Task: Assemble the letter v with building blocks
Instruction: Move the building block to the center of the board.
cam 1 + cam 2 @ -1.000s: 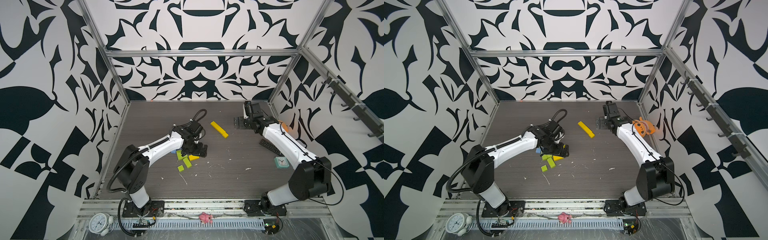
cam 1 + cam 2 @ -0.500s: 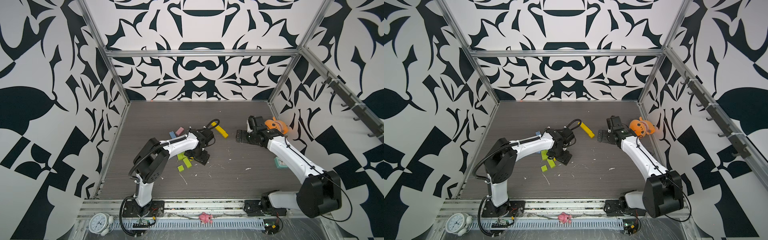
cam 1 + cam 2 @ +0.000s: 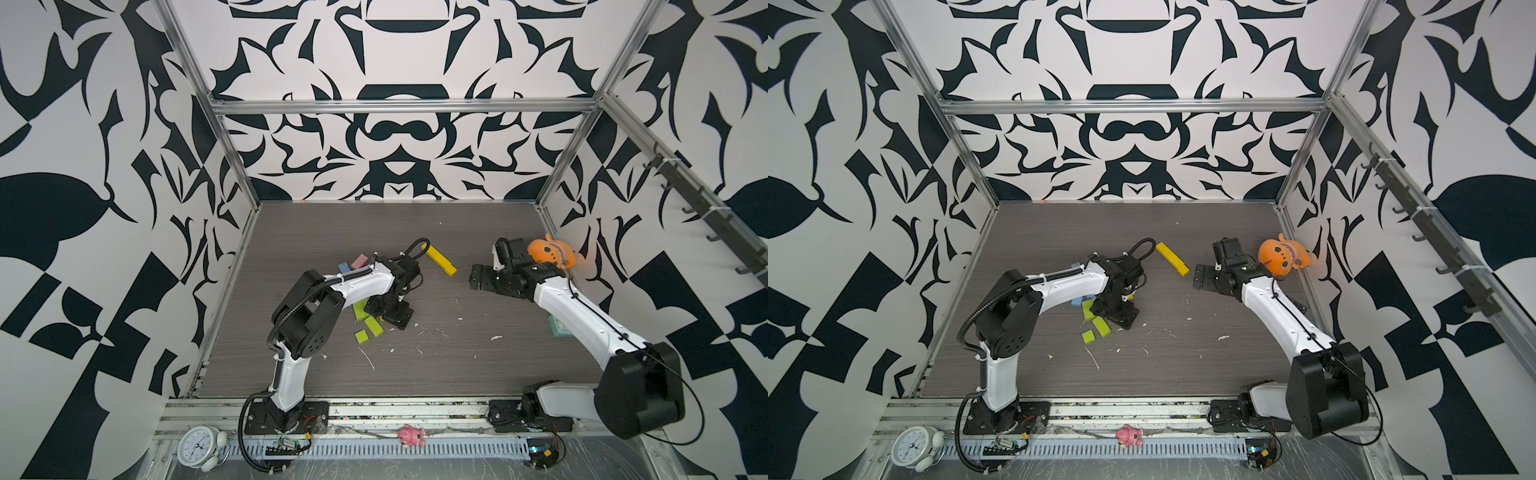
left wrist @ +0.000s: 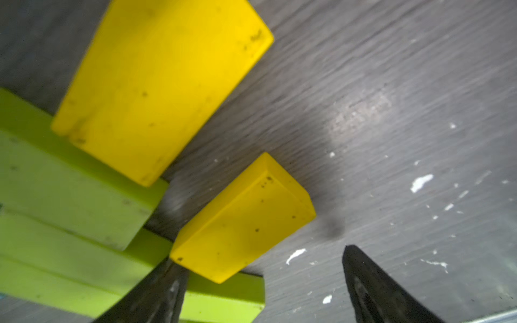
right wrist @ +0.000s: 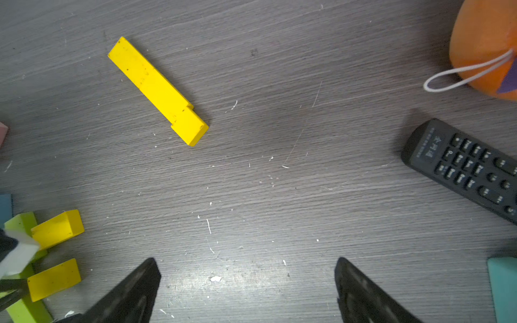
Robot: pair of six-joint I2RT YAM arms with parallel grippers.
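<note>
My left gripper points down into a cluster of building blocks left of the floor's middle. In the left wrist view it is open, and a small yellow block lies just ahead of the fingers, its near corner beside one fingertip. A bigger yellow block rests on lime green blocks. More lime green blocks lie beside the gripper. A long yellow block lies apart, farther back. My right gripper is open over bare floor.
A light blue block and a pink block lie behind the left arm. An orange plush toy, a black remote and a teal object sit along the right wall.
The left arm has folded up, and its gripper has come nearer over the small yellow block with its jaws a little narrower. The right gripper has drawn back from the long yellow block, uncovering the plush toy.
</note>
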